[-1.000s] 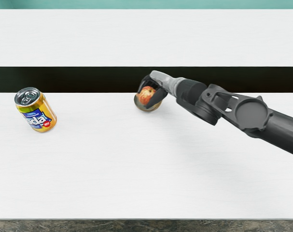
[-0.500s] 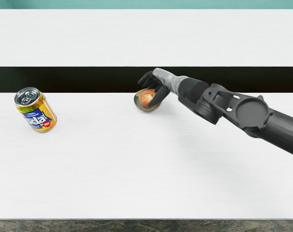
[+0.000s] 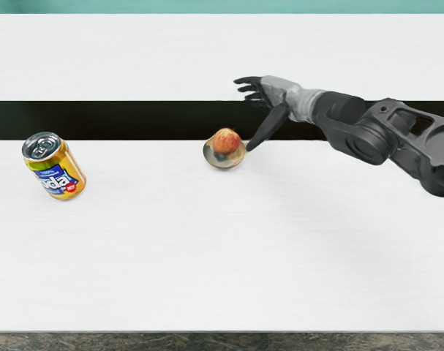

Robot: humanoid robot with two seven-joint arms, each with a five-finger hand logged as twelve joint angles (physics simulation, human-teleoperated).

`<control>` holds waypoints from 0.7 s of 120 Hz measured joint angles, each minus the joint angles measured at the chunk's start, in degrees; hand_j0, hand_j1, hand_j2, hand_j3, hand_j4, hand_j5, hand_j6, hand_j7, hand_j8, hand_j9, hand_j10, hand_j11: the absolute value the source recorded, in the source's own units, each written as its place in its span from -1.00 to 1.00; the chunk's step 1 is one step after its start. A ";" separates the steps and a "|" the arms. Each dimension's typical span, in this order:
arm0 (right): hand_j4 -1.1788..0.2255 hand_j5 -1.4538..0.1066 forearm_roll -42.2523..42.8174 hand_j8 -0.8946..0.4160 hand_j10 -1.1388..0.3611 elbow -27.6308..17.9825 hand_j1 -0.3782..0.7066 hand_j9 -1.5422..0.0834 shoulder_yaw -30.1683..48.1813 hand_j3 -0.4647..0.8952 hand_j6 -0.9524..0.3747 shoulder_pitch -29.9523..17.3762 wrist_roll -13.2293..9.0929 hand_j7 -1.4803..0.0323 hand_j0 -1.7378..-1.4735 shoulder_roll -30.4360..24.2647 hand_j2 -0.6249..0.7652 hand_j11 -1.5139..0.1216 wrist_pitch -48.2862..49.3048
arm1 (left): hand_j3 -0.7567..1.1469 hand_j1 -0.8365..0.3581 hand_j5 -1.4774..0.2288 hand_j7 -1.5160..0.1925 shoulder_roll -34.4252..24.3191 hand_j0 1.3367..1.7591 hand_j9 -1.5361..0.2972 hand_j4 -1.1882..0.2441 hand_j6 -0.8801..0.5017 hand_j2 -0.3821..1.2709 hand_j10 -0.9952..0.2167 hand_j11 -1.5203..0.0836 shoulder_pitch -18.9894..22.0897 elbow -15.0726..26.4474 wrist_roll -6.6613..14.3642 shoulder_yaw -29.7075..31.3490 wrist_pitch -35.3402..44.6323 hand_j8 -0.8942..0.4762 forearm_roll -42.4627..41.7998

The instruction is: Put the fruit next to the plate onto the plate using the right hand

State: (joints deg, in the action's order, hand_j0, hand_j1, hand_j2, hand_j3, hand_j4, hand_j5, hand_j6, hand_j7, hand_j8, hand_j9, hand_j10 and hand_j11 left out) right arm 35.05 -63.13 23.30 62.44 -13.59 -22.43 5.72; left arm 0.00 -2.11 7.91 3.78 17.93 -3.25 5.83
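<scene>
Apple (image 3: pixel 226 140) sits on the small plate (image 3: pixel 213 160), near the far edge of the white table (image 3: pixel 222 248), about mid-width. Right hand (image 3: pixel 269 98) comes in from the right and is raised up and to the right of the plate, fingers spread and holding nothing. One finger (image 3: pixel 264 128) points down, its tip just beside the plate's right rim; can't tell whether it touches. Hand is clear of the apple. Yellow soda can (image 3: pixel 53 167) stands tilted, well apart at the table's left. Only the right arm shows.
</scene>
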 joint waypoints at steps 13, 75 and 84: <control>0.57 0.73 -9.33 0.25 0.41 -0.59 -0.78 0.77 2.80 -0.32 0.32 -0.77 0.67 0.82 -0.40 -4.92 -0.12 0.73 10.22 | -0.21 0.49 0.36 0.40 0.00 0.52 0.33 0.32 -0.08 -0.48 0.24 0.50 0.00 0.00 0.00 0.00 0.00 -0.05 -0.02; 0.62 0.80 -40.27 0.31 0.47 -0.44 -0.86 0.84 4.36 -0.32 0.38 -8.06 0.33 0.89 -0.40 -25.05 -0.11 0.79 29.12 | -0.21 0.49 0.36 0.40 0.00 0.52 0.33 0.32 -0.08 -0.48 0.24 0.50 0.00 0.00 0.00 -0.01 0.00 -0.05 -0.02; 0.63 0.80 -41.71 0.31 0.47 -0.46 -0.87 0.84 4.36 -0.32 0.38 -9.23 0.33 0.89 -0.40 -26.87 -0.11 0.79 29.21 | -0.21 0.49 0.36 0.40 0.00 0.52 0.33 0.32 -0.08 -0.48 0.24 0.50 0.00 0.00 0.00 -0.01 0.00 -0.05 -0.01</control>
State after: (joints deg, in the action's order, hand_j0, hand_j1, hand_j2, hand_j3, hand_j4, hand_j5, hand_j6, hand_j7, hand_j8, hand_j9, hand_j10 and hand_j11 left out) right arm -6.66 -63.59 27.66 53.21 -13.27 -49.30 34.93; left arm 0.00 -2.11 7.91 3.77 17.92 -3.25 5.82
